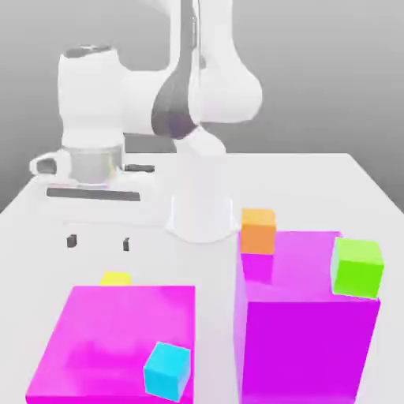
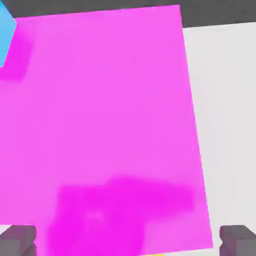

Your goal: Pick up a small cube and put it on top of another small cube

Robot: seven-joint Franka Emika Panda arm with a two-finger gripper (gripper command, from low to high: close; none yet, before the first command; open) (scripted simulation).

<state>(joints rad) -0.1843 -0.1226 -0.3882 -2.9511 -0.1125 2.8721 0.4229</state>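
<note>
The gripper hangs above the table with its fingers spread wide, holding nothing. The yellow cube sits on the table, tucked against the far edge of the low magenta block. Best to move back toward the robot's base, then drop down, straddling it squarely; it lies farther from the camera than the fingers, below them
</note>
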